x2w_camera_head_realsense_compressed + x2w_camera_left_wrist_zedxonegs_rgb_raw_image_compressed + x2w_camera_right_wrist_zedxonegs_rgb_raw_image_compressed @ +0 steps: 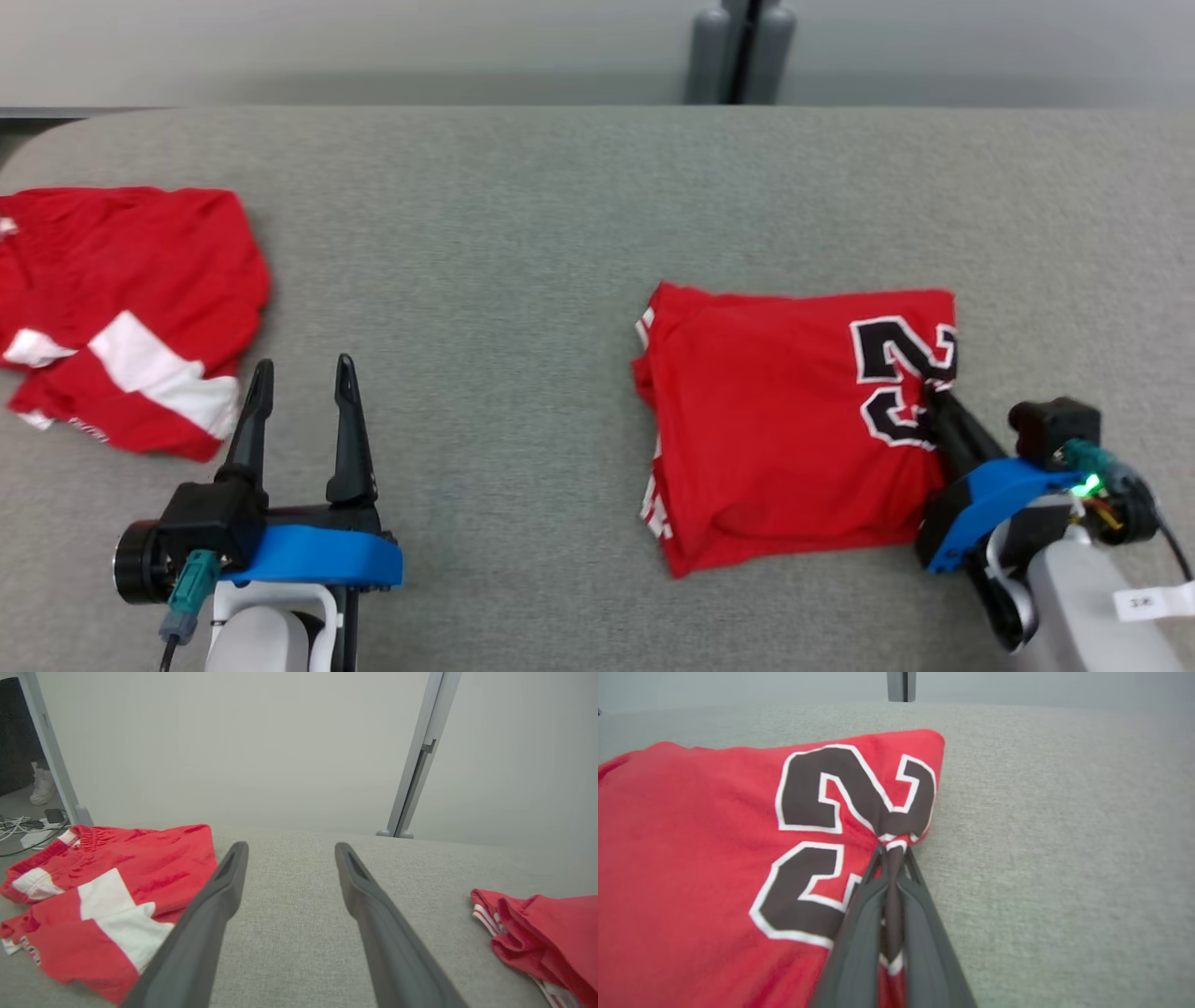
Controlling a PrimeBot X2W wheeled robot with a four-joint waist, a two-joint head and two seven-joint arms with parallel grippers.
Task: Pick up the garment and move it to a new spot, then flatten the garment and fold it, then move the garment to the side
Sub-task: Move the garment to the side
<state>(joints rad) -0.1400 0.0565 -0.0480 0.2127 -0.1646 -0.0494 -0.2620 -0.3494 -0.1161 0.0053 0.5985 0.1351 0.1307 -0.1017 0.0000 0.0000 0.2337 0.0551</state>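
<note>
Long dark fingers (350,439), blue brackets (317,555), pale forearms (1092,597), teal plug (191,579)

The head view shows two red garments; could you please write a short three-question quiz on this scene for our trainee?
1. True or false: the left gripper is open with nothing between its fingers.
2. Where does the right gripper pinch the folded red jersey? A) at its black number; B) at its striped edge; C) nowhere.
3. How many red garments lie on the grey table?
Key: 1 true; 2 A; 3 two, the jersey and the red-and-white garment.
</note>
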